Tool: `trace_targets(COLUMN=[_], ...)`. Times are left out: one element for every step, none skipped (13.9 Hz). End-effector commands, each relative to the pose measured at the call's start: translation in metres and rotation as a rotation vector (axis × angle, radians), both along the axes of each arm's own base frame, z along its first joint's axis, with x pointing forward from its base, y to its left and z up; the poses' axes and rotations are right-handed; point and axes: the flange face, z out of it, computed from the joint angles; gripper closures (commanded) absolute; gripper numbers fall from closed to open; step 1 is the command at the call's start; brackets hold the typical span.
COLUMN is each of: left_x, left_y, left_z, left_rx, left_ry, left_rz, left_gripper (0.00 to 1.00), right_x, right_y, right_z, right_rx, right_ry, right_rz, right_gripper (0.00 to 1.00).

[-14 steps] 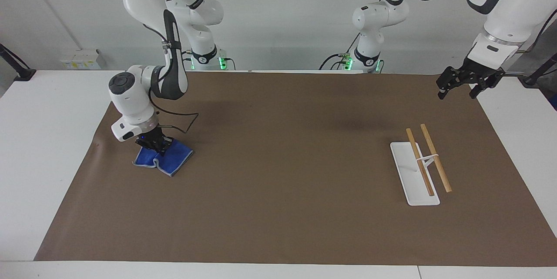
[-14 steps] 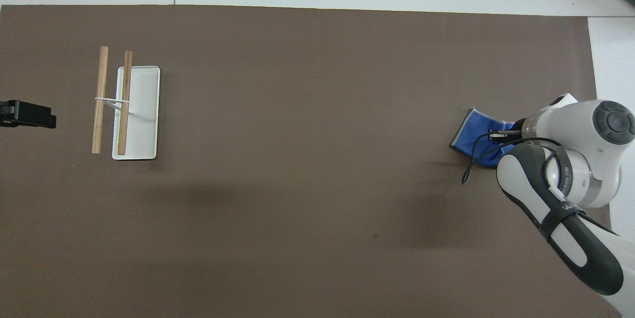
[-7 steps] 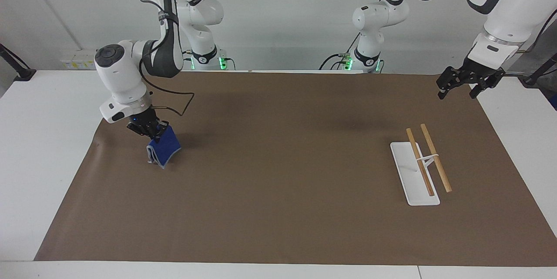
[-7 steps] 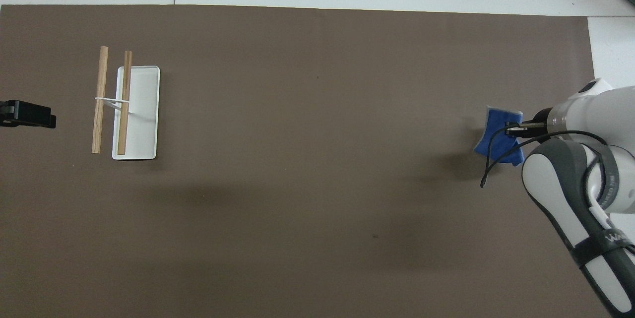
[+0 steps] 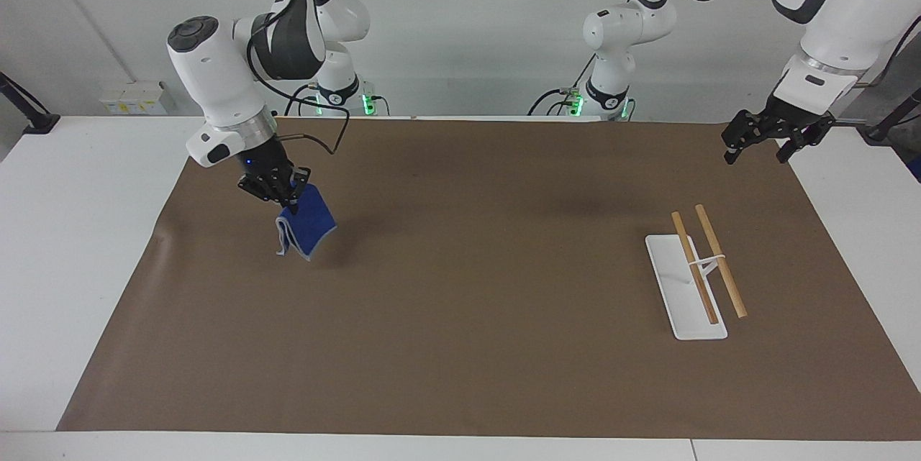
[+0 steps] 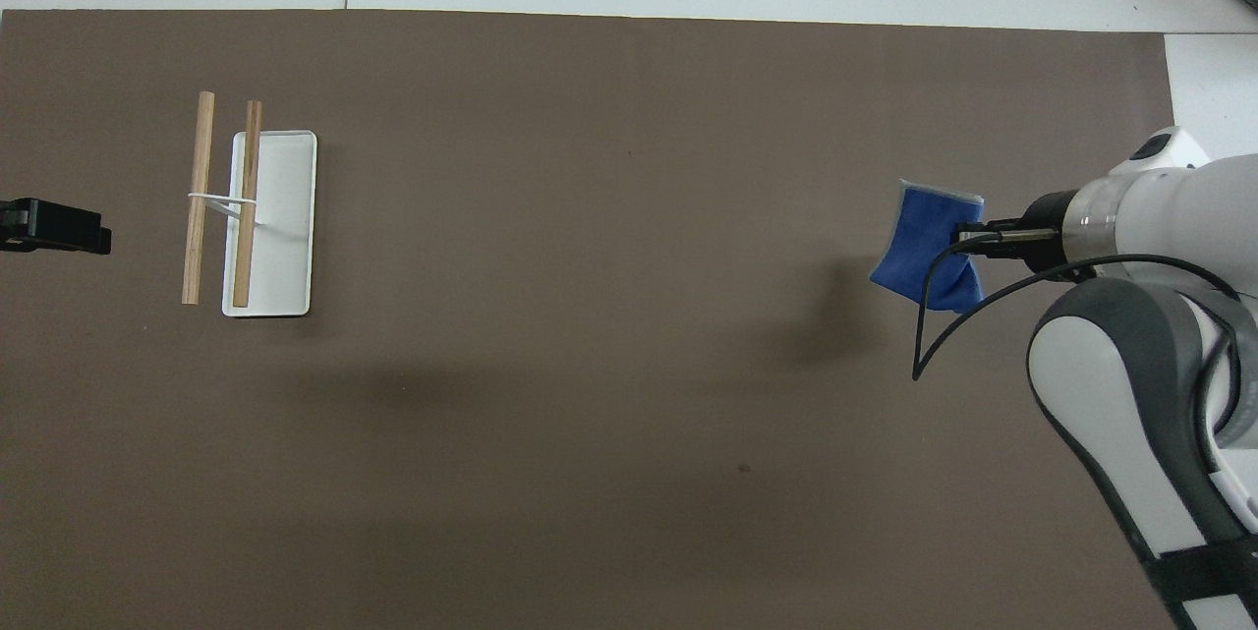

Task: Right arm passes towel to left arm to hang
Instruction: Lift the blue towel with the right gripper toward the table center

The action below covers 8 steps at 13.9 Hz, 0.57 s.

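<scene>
My right gripper (image 5: 282, 195) is shut on the towel (image 5: 308, 228), a small royal-blue cloth with pale grey edging. The towel hangs from the gripper in the air, over the brown mat toward the right arm's end; it also shows in the overhead view (image 6: 924, 242) under the right gripper (image 6: 968, 237). My left gripper (image 5: 770, 144) waits raised over the mat's edge at the left arm's end, fingers spread and empty; only its tip shows in the overhead view (image 6: 84, 229). A rack with two wooden bars (image 5: 709, 259) stands on a white base (image 5: 680, 299).
The brown mat (image 5: 475, 288) covers most of the white table (image 5: 65, 231). The rack with its white base also shows in the overhead view (image 6: 280, 217), toward the left arm's end. A black cable (image 6: 934, 315) loops from the right wrist.
The right gripper has lifted the towel off the mat and carried it up and toward the middle of the table. The towel now hangs free. The left arm has not moved.
</scene>
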Motion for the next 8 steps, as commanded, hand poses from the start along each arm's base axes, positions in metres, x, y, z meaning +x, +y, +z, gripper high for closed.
trace_targets(left_x=[-0.006, -0.006, -0.006, -0.006, -0.006, -0.006, -0.006, -0.006], left_y=[0.001, 0.001, 0.001, 0.001, 0.001, 0.001, 0.001, 0.001], left_z=[0.001, 0.001, 0.001, 0.001, 0.001, 0.001, 0.001, 0.001], left_rx=[0.022, 0.022, 0.022, 0.022, 0.022, 0.022, 0.022, 0.022], left_ry=[-0.009, -0.009, -0.009, -0.009, -0.009, -0.010, -0.009, -0.009], left_rz=[-0.004, -0.004, -0.004, -0.004, -0.004, -0.005, -0.004, -0.004], left_gripper=[0.00, 0.00, 0.00, 0.00, 0.00, 0.00, 0.00, 0.00], right_x=[-0.006, -0.006, -0.006, -0.007, -0.008, -0.010, -0.012, -0.013], right_y=[0.027, 0.038, 0.048, 0.065, 0.078, 0.096, 0.112, 0.123], right_z=[0.019, 0.024, 0.027, 0.035, 0.042, 0.051, 0.055, 0.060], right_rx=[0.096, 0.136, 0.173, 0.210, 0.239, 0.271, 0.295, 0.329], right_ry=[-0.007, 0.001, 0.015, 0.026, 0.036, 0.043, 0.053, 0.064], right_rz=[-0.029, -0.070, -0.109, -0.127, -0.152, -0.173, -0.188, -0.211], right_gripper=[1.00, 1.00, 1.00, 1.00, 1.00, 1.00, 1.00, 1.00])
